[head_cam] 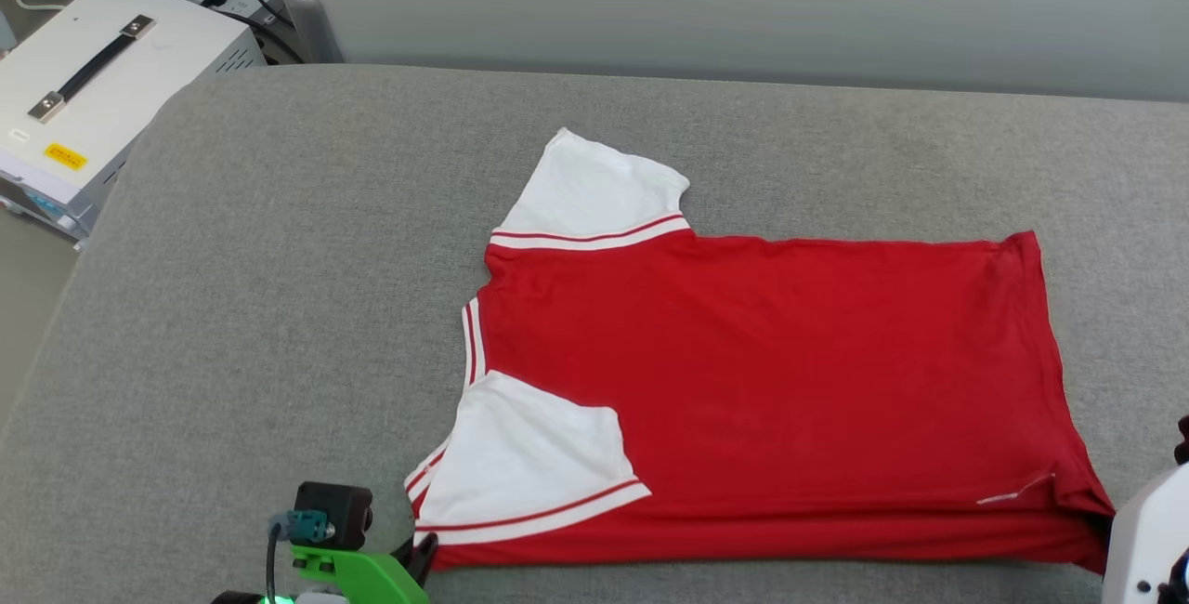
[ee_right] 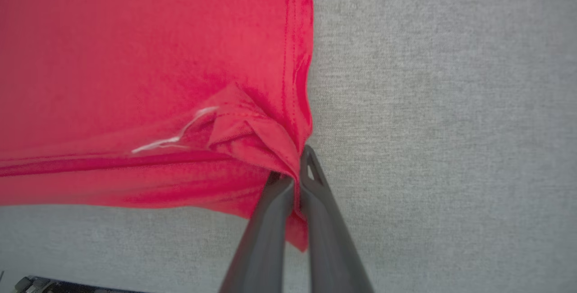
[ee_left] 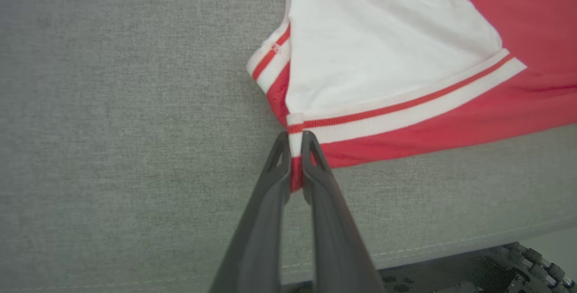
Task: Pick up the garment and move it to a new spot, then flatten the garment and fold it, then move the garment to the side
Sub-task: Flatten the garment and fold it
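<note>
Two corner grips were in place on the garment [head_cam: 771, 372], which lay flat on the grey fabric-covered worktop [head_cam: 279, 307], plain red side up, right of centre in the head view.

**Grip state**
- Left gripper [ee_left: 295, 142]: fingers pressed together on the striped trim at the near shoulder corner.
- Right gripper [ee_right: 293, 167]: fingers pinched the bunched red cloth at the near hem corner.

**Progress (judged)**
- Done: the garment appeared placed and largely flattened. The near sleeve [head_cam: 529, 455] was turned in over the red body, and the near edge looked doubled, which suggests a first fold was made or under way.
- Left: the far sleeve [head_cam: 594, 186] lay spread outward on the worktop, unfolded. The rest of the folding and the move to the side were not yet done.

**Hidden or unclear**
- No lettering showed; the underside of the garment was out of sight.
- How many cloth layers each pair of fingers held could not be told.
- In the head view, the right gripper's pale forearm [head_cam: 1147, 530] was cut off at the frame edge and covered the hem corner.
- A small white strip [ee_right: 171, 135] near the hem could not be identified; possibly a label.
</note>
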Robot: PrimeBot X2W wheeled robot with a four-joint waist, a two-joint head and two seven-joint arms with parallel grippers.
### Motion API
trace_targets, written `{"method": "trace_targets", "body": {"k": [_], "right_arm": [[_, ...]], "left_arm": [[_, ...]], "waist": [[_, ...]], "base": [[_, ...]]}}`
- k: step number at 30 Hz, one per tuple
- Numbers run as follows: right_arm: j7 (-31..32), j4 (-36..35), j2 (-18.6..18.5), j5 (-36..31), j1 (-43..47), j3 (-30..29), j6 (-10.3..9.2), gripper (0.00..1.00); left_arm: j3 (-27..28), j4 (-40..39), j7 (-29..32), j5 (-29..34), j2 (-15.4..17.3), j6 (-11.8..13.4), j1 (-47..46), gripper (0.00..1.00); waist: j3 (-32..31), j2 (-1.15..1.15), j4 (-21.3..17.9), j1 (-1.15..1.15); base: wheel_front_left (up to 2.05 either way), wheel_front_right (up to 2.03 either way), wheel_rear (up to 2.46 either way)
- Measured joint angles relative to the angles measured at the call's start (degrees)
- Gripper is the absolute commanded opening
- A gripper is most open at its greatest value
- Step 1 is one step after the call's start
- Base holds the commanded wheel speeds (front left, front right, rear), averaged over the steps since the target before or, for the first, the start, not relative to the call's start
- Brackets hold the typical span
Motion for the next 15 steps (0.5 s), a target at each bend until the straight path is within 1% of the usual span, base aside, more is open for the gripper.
{"method": "trace_targets", "body": {"k": [2, 6, 7, 8, 9, 10, 13, 15], "right_arm": [[1.35, -0.92, 0.92, -0.01, 1.68, -0.52, 0.0, 0.0], [1.56, -0.85, 2.11, -0.18, 2.9, -0.34, 0.0, 0.0], [1.34, -0.57, 2.08, -0.64, 3.19, -0.04, 0.0, 0.0], [0.82, -0.16, 2.09, -1.09, 3.36, 0.13, 0.0, 0.0], [0.01, 0.27, 2.16, -1.42, 3.38, 0.16, 0.0, 0.79], [-0.7, 0.55, 2.29, -1.6, 3.37, 0.11, 0.0, 1.0], [-3.39, 1.08, 2.34, -1.69, 3.27, 0.34, -0.02, 1.0], [-5.32, 1.0, 2.26, -1.65, 3.03, 0.44, -0.05, 1.0]], "left_arm": [[-0.48, 0.57, 0.36, -0.12, 0.0, -0.08, 0.6, 0.0], [-1.77, 2.12, 0.42, 0.48, 0.11, -0.08, 0.78, 0.0], [-1.96, 2.46, 0.41, 0.54, 0.03, -0.08, 0.76, 0.07], [-2.07, 2.82, 0.34, 0.54, -0.13, -0.08, 0.74, 0.63], [-2.2, 3.16, 0.16, 0.67, -0.26, -0.08, 0.69, 1.0], [-2.21, 3.41, -0.18, 0.98, -0.35, 0.02, 0.65, 1.0], [-1.91, 4.13, -2.11, 1.64, -0.44, 0.24, 0.5, 1.0], [-1.51, 4.12, -4.55, 1.94, -0.91, 0.24, 0.01, 1.0]], "waist": [[-0.05, 0.0, -0.03, 0.0], [-0.11, 0.0, -0.18, 0.0], [-0.12, 0.0, -0.19, 0.0], [-0.13, 0.0, -0.18, 0.0], [-0.13, 0.0, -0.17, 0.0], [-0.14, 0.0, -0.17, 0.0], [-0.23, 0.0, -0.25, 0.0], [-0.48, 0.0, -0.33, 0.0]], "base": [[0.0, 0.0, 0.0], [0.0, 0.0, 0.0], [0.0, 0.0, 0.0], [0.0, 0.0, 0.0], [0.0, 0.0, 0.0], [0.0, 0.0, 0.0], [0.0, 0.0, 0.0], [0.0, 0.0, 0.0]]}}
